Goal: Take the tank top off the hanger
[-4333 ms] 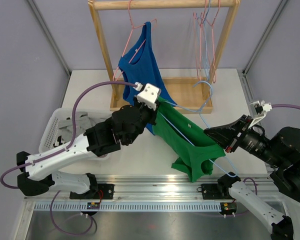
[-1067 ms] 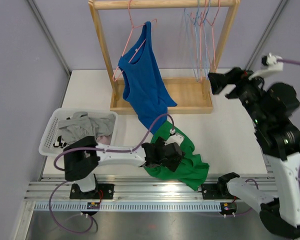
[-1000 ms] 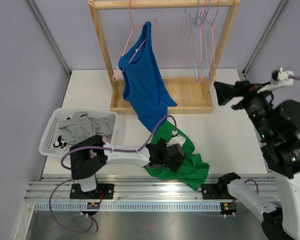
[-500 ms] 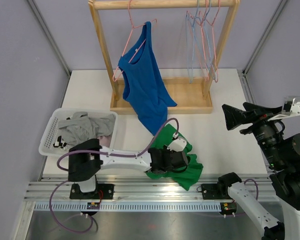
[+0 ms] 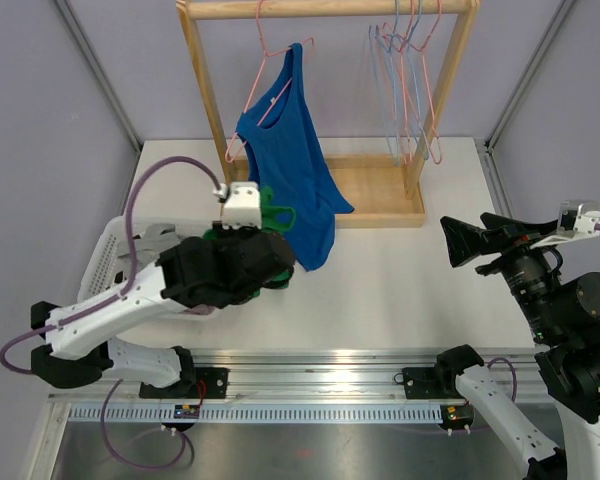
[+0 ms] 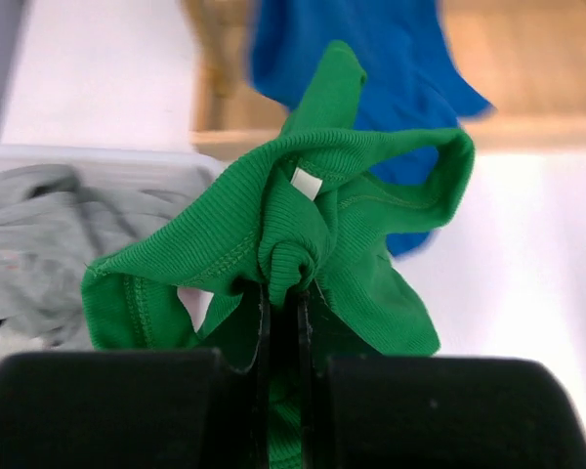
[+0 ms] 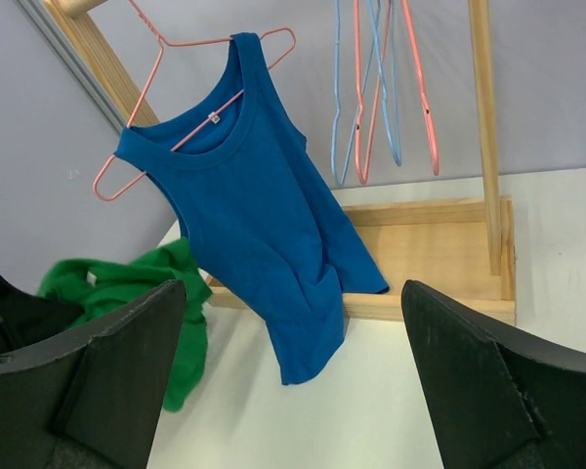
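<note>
— Where's the green top (image 6: pixel 303 225)?
— Bunched and pinched tight in the left jaws, held up near the basket (image 5: pixel 105 262). Right jaws gape wide, empty. Blue top (image 5: pixel 285 160) hangs on the rack (image 5: pixel 205 90).

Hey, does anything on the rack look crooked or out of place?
Yes. The pink hanger hangs steeply tilted, so the blue tank top slants sideways, its hem draped over the front of the wooden base. The empty hangers beside it hang tilted too.
</note>
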